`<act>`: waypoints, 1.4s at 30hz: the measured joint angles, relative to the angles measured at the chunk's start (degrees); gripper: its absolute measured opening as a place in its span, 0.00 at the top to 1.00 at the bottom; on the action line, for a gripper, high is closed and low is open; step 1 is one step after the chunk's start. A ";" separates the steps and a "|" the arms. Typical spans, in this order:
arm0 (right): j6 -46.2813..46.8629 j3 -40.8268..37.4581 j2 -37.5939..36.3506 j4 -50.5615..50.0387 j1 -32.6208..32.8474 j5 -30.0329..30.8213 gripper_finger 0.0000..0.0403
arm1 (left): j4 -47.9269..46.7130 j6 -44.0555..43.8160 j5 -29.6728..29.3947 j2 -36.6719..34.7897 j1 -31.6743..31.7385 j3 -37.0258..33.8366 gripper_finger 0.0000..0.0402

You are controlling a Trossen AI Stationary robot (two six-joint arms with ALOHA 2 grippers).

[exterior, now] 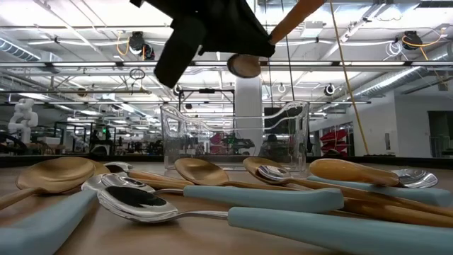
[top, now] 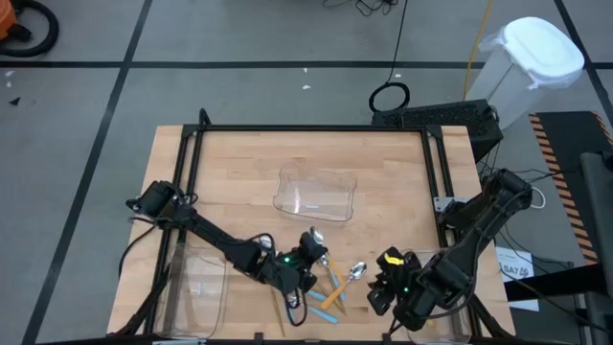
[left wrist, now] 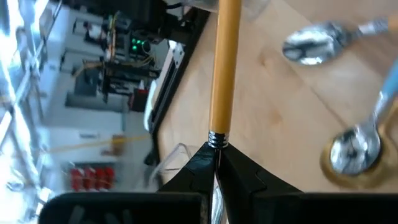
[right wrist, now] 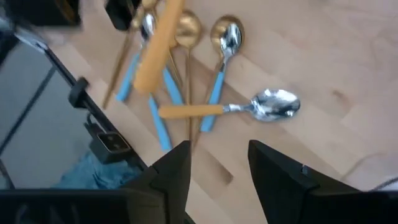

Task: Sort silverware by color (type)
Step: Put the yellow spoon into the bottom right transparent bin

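Note:
My left gripper [top: 311,251] [left wrist: 217,149] hangs over the spoon pile, shut on an orange-handled spoon [left wrist: 222,68]. In the low view this gripper [exterior: 212,28] sits high above the table with the spoon's silver bowl [exterior: 244,65] below it. The remaining spoons [top: 330,287] [exterior: 233,191] lie flat on the wood near the near edge: blue-handled, gold, and one orange-handled spoon [right wrist: 230,109] lying across other spoons' handles. My right gripper [top: 378,286] [right wrist: 217,162] is open, just right of the pile, and touches nothing. My left gripper pinches the orange-handled spoon between its two fingers at the silver neck, right beside the ferrule [left wrist: 217,138] where the orange handle begins. The handle [exterior: 304,18] runs straight on past the fingertips, in line with the fingers. The spoon is lifted clear of the table and tilted.
A clear plastic tray [top: 316,192] [exterior: 233,134] stands at the table's middle, beyond the pile. Another clear tray [top: 196,278] lies at the near left under the left arm. Black frame rails [top: 436,172] run along the far and side edges. Bare wood lies between the pile and the middle tray.

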 joint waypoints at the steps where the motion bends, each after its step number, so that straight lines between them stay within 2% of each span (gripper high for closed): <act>1: 0.06 0.84 0.00 -0.52 -0.60 0.04 0.61 | -0.22 1.66 -0.01 -0.01 -0.18 0.00 0.94; 5: 3.27 3.77 0.29 -5.92 -3.07 1.60 0.61 | -0.40 7.15 -0.08 0.01 -0.22 0.00 0.94; 10: -0.42 4.00 2.53 -6.28 -7.96 1.51 0.61 | -0.41 11.93 -1.91 0.01 0.25 0.00 0.94; 15: -9.84 3.96 5.93 1.28 -12.31 2.12 0.61 | -0.39 12.02 -7.93 0.01 0.83 0.00 0.94; 18: -14.23 3.96 7.91 5.13 -13.76 5.82 0.61 | -1.21 12.00 -10.34 0.01 0.79 0.00 0.94; 34: -21.30 3.96 11.22 8.69 -17.30 9.41 0.61 | -1.55 11.70 -10.42 0.01 2.41 0.00 0.94; 42: -24.87 3.96 13.25 8.78 -19.64 8.77 0.61 | -1.69 10.91 -10.30 0.01 2.41 0.00 0.94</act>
